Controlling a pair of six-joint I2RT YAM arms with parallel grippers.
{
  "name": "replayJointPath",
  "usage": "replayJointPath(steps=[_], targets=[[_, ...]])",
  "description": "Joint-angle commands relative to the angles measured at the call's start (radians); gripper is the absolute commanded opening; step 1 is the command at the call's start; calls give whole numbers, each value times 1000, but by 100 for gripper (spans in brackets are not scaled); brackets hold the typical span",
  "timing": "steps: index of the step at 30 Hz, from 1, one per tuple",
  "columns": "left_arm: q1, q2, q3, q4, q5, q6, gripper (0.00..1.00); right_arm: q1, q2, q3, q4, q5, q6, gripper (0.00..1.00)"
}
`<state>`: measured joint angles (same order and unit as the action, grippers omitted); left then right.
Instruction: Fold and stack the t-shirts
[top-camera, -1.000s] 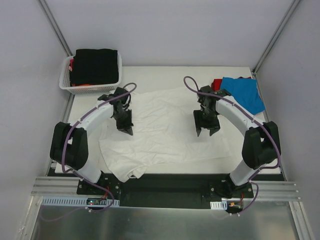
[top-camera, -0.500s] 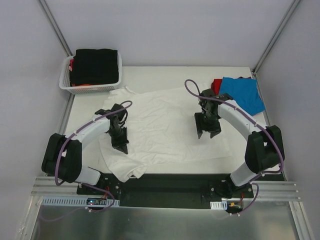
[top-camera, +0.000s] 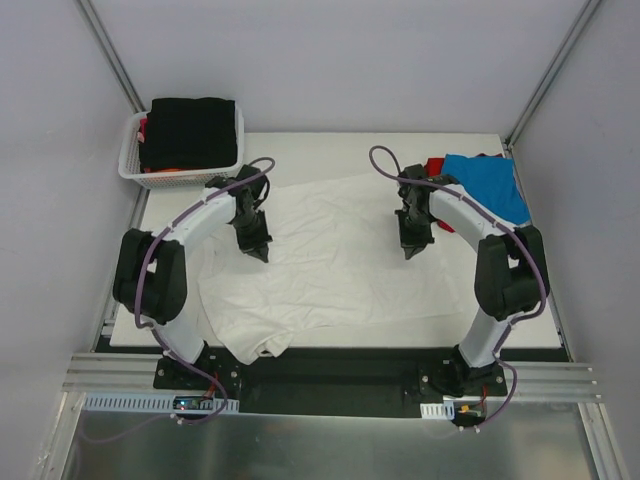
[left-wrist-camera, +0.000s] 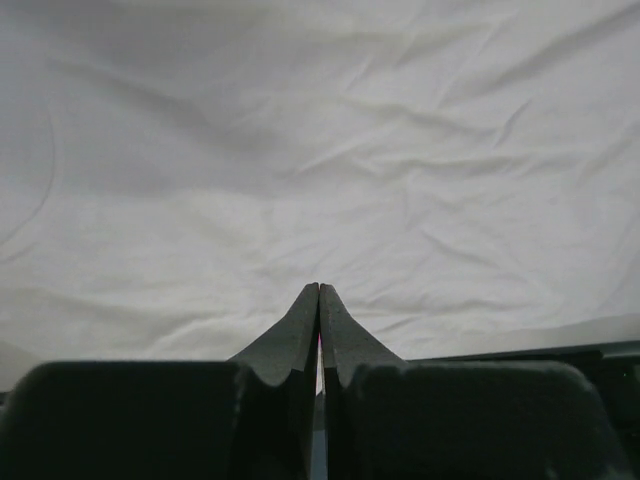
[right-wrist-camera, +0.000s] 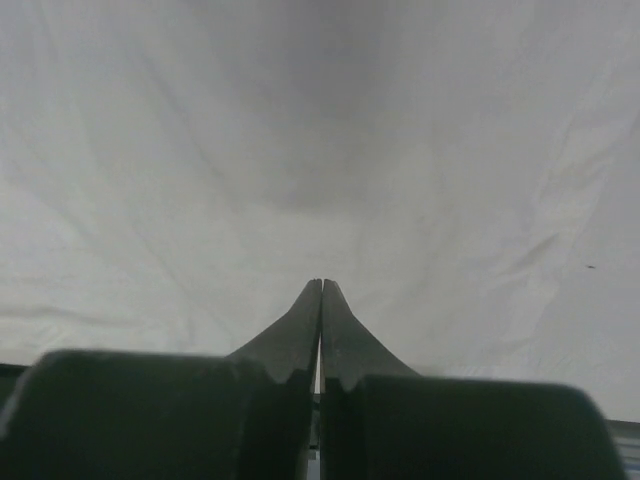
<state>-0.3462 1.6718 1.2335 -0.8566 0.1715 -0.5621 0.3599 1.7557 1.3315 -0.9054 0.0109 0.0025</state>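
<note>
Nearest, at the near edge left of centre: a bunched hem of the large plain white cotton t-shirt (top-camera: 330, 260), drooping just over the lip of the white table (top-camera: 510, 325). Spreads from there across the middle of the surface, rumpled, reaching toward the far edge. Lies much as in the earlier frames.

Over the left part of that cloth: the black left gripper (top-camera: 260, 252), clamped together, fingertips (left-wrist-camera: 295, 330) meeting with only a hairline slit between. Points down at wrinkled white fabric; cannot tell whether touching it, or whether any cloth is pinched. Half a second ago sat closer to the near left corner. Now back farther up the surface, about where seen a second ago.

Over the right part of the same shirt: the black right gripper (top-camera: 409, 250), closed as well, fingertips (right-wrist-camera: 345, 345) pressed together above plain white cloth. Stood with jaws spread wide in both earlier frames; snapped together since. Cannot tell whether cloth is caught at the tips. Looks narrower from overhead than before, with the elbow drawn in.

Farther, at the far right corner: a bright blue t-shirt (top-camera: 490, 185) lying over a red t-shirt (top-camera: 433, 167), just beyond the right arm, unmoved.

Farthest, at the far left corner: a white plastic lattice basket (top-camera: 128, 165) holding a folded black t-shirt (top-camera: 190, 130) on top, red and orange cloth (top-camera: 165, 171) peeking beneath. Same as earlier.
</note>
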Motion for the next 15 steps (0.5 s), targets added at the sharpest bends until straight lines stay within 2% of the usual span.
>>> replayJointPath(steps=[1, 6, 11, 15], targets=[[-4, 120, 136, -13, -56, 27, 0, -77, 15, 32, 22, 6, -6, 1], [24, 239, 204, -16, -64, 62, 0, -84, -76, -79, 30, -2, 28, 1], [59, 331, 316, -18, -59, 64, 0, -76, -235, -244, 66, -3, 63, 1], [67, 385, 432, -12, -64, 90, 0, -78, -294, -396, 268, -107, 40, 1]])
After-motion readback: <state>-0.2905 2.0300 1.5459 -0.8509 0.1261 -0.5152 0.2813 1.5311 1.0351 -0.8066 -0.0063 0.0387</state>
